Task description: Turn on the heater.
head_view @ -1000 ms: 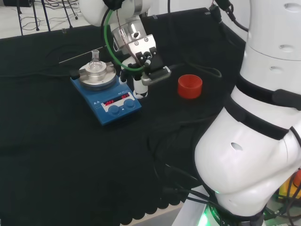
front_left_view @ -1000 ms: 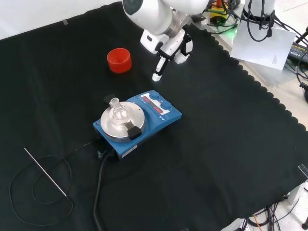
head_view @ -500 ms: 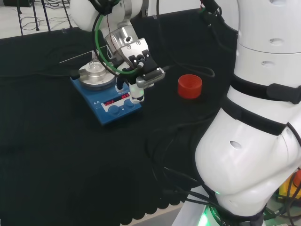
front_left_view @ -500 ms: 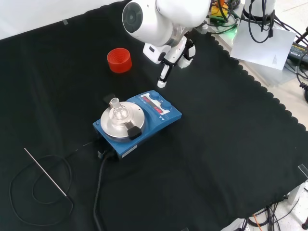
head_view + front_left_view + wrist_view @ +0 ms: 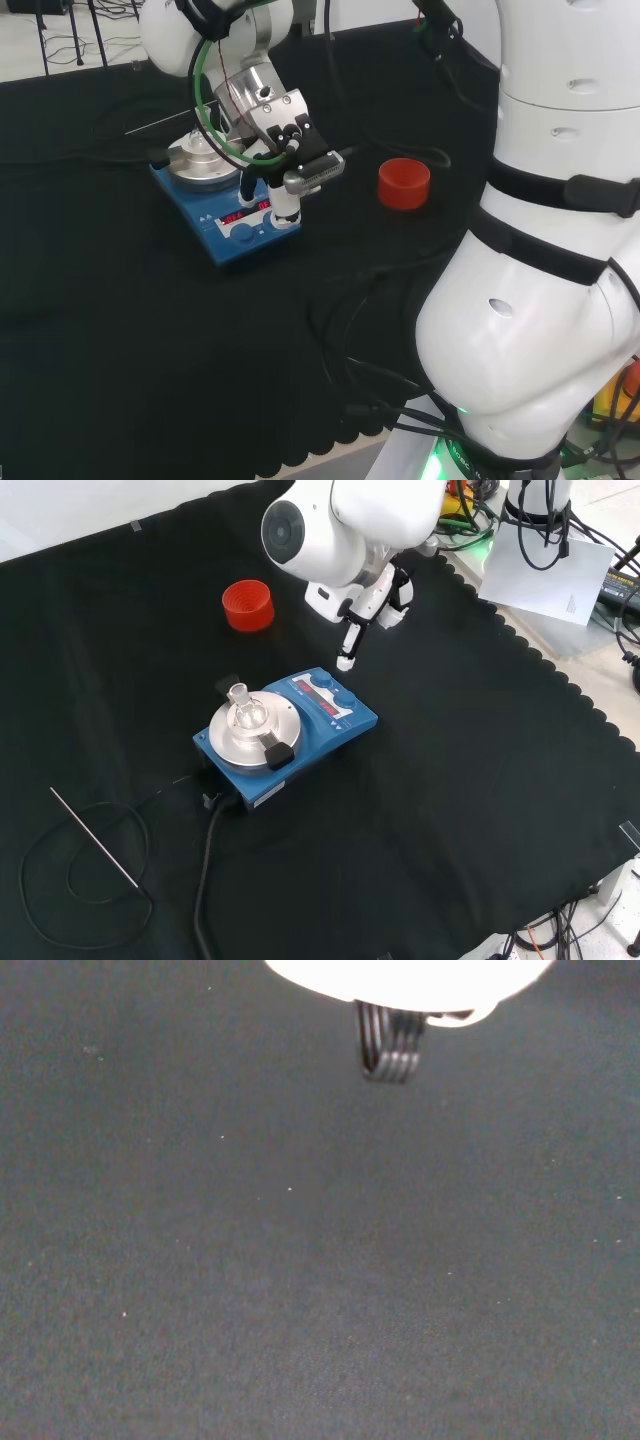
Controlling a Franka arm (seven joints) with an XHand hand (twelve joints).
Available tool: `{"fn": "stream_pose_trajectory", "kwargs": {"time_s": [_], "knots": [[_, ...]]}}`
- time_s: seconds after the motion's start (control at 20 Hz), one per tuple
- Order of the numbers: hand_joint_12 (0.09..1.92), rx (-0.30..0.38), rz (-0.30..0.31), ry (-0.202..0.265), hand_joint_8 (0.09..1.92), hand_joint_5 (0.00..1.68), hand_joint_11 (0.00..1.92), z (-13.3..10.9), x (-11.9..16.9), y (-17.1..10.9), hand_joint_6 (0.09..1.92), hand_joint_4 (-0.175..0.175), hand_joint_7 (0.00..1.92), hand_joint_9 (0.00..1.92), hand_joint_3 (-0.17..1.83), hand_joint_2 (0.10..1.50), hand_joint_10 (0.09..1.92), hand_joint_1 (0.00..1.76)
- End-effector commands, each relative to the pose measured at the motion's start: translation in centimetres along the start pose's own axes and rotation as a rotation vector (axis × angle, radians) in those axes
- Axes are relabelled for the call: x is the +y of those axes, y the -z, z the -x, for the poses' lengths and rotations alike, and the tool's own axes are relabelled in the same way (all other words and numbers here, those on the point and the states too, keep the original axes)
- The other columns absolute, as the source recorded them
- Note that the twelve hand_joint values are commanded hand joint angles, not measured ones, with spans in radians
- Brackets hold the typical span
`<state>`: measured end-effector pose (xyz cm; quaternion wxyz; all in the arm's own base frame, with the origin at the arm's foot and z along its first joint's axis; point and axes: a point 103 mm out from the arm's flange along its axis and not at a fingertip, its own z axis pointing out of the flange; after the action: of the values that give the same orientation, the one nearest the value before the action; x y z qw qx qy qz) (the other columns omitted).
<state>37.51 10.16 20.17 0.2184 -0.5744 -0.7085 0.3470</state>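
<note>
The heater [image 5: 222, 222] is a blue hotplate with a round silver top, a lit red display and two blue knobs on its front panel. A small clear flask [image 5: 242, 704] stands on its plate. In the head view the hand [image 5: 287, 148] hangs over the panel's right end, one straight finger [image 5: 285, 203] pointing down at the display side. In the front view that fingertip [image 5: 345, 661] hovers just beyond the heater [image 5: 300, 742], above its knobs; I cannot tell whether it touches. The hand holds nothing. A dark ribbed part of the hand [image 5: 388, 1045] shows over black cloth in the wrist view.
A red cup [image 5: 403, 183] stands right of the heater in the head view, and this cup [image 5: 247, 605] is farther back in the front view. A thin metal probe [image 5: 95, 852] with a looped cable lies front left. The heater's cord [image 5: 205, 880] runs toward the near edge.
The hand has moved from beside the red cup toward the heater's front panel, leftward in the head view. Its pointing finger now hangs over the panel. The heater and flask have not moved.
</note>
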Motion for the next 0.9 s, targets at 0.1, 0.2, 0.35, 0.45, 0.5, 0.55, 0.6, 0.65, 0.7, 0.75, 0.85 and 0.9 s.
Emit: {"fn": "stream_pose_trajectory", "kwargs": {"time_s": [0.1,0.2,0.35,0.45,0.5,0.55,0.6,0.65,0.7,0.75,0.85,0.9], "knots": [[1.44,-0.008,-0.008,0.008,1.71,0.27,1.57,-0.4,0.3,-0.1,0.09,-0.008,1.58,1.69,1.09,0.66,1.57,1.43],[1.44,-0.009,-0.013,0.009,1.71,0.27,1.57,-0.4,0.5,-0.2,0.09,-0.008,1.58,1.69,1.09,0.66,1.57,1.43],[1.44,-0.011,-0.019,0.013,1.71,0.27,1.57,-0.6,0.9,-0.3,0.09,-0.008,1.58,1.69,1.09,0.66,1.57,1.43],[1.44,-0.013,-0.024,0.015,1.71,0.27,1.57,-0.7,1.1,-0.4,0.09,-0.008,1.58,1.69,1.09,0.66,1.57,1.43],[1.44,-0.014,-0.024,0.016,1.71,0.27,1.57,-0.8,1.2,-0.4,0.09,-0.008,1.58,1.69,1.09,0.66,1.57,1.43],[1.44,-0.015,-0.027,0.016,1.71,0.27,1.57,-0.8,1.3,-0.4,0.09,-0.008,1.58,1.69,1.09,0.66,1.57,1.43],[1.44,-0.017,-0.031,0.017,1.71,0.27,1.57,-0.9,1.4,-0.5,0.09,-0.008,1.58,1.69,1.09,0.66,1.57,1.43],[1.44,-0.019,-0.032,0.018,1.71,0.27,1.57,-1.0,1.5,-0.5,0.09,-0.008,1.58,1.69,1.09,0.66,1.57,1.43],[1.44,-0.015,-0.035,0.02,1.71,0.27,1.57,-1.0,1.6,-0.5,0.09,-0.008,1.58,1.69,1.09,0.66,1.57,1.43],[1.44,-0.014,-0.037,0.02,1.71,0.27,1.57,-1.0,1.6,-0.5,0.09,-0.008,1.58,1.69,1.09,0.66,1.57,1.43],[1.44,-0.017,-0.038,0.019,1.71,0.27,1.57,-1.1,1.8,-0.5,0.09,-0.008,1.58,1.69,1.09,0.66,1.57,1.43],[1.44,-0.018,-0.039,0.019,1.71,0.27,1.57,-1.1,1.9,-0.5,0.09,-0.008,1.58,1.69,1.1,0.66,1.57,1.43]]}}
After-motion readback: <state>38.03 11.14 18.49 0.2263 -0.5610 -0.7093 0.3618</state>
